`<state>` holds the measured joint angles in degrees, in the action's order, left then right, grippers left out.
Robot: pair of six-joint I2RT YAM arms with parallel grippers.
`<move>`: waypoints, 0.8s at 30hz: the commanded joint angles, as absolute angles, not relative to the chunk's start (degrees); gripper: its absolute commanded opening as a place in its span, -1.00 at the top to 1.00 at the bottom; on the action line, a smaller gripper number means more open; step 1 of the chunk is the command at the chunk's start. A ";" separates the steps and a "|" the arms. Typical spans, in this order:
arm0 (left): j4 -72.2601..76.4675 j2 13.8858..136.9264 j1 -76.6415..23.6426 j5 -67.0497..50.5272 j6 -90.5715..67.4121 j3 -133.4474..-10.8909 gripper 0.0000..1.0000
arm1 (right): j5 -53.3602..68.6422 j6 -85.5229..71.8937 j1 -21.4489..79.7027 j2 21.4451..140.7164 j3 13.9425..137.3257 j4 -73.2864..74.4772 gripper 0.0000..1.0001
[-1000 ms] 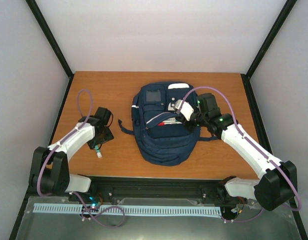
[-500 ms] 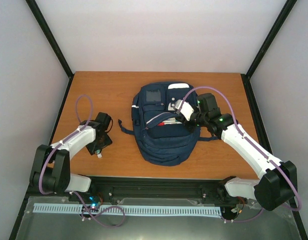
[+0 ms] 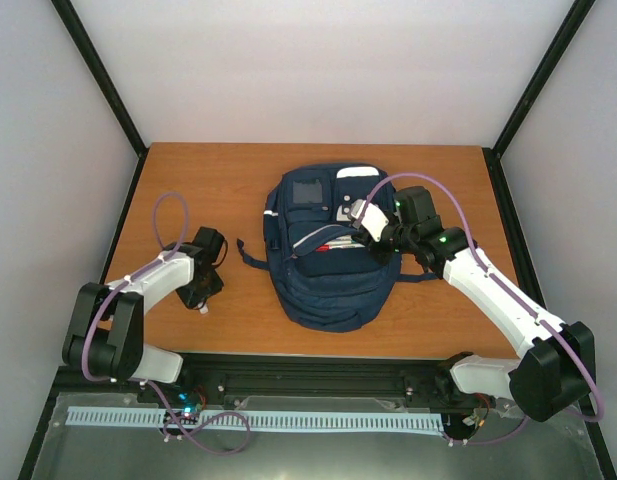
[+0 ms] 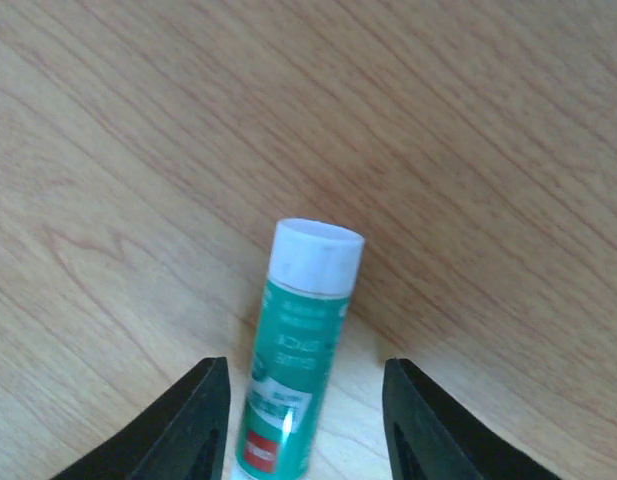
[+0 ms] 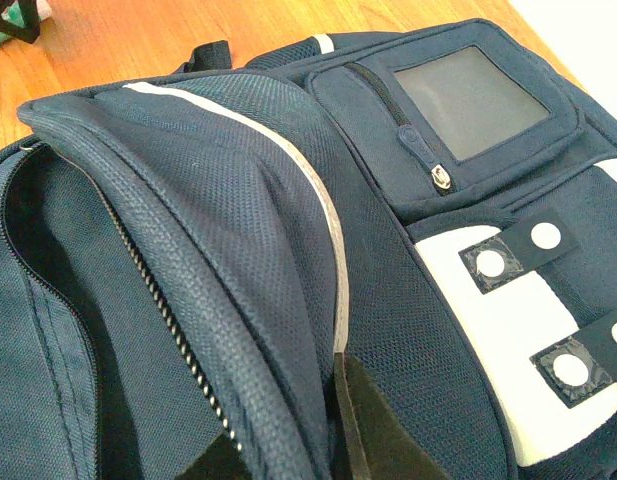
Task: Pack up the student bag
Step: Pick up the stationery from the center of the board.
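The student bag [image 3: 333, 285] lies flat in the middle of the table, navy with white patches, its main zip open. My right gripper [image 3: 360, 226] is shut on the bag's upper flap [image 5: 288, 250] and holds it lifted; its dark fingers [image 5: 373, 425] pinch the fabric beside the white stripe. A green glue stick with a white cap [image 4: 298, 360] lies on the wood at the left [image 3: 201, 306]. My left gripper [image 4: 306, 372] is low over it, jaws open on either side of the tube with a gap on each side.
Red and white items [image 3: 338, 243] show inside the bag's opening. A dark strap [image 3: 250, 255] trails from the bag's left side. The bag's front pocket with a clear window [image 5: 473, 100] faces up. Black frame posts stand at the table's back corners.
My left gripper has slid toward the near edge and settled over the glue stick, its jaws narrowing around it. The right arm and the bag have not moved.
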<state>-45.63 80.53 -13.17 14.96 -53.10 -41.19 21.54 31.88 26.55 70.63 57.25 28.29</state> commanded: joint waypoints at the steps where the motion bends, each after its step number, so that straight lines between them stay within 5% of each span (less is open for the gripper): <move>1: -44.37 80.33 -12.57 15.73 -53.97 -40.84 0.18 | 26.98 31.36 26.87 69.76 58.18 25.22 0.89; 14: -45.25 77.81 -12.57 15.43 -52.36 -41.42 0.57 | 26.92 31.28 26.89 69.70 58.27 25.20 0.89; 24: -43.89 80.24 -12.57 13.65 -51.68 -40.72 0.52 | 26.89 31.29 26.89 69.72 58.22 25.22 0.89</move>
<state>-44.91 78.56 -13.17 14.79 -52.45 -40.93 21.61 31.88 26.55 70.63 57.25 28.32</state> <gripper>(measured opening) 0.227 0.082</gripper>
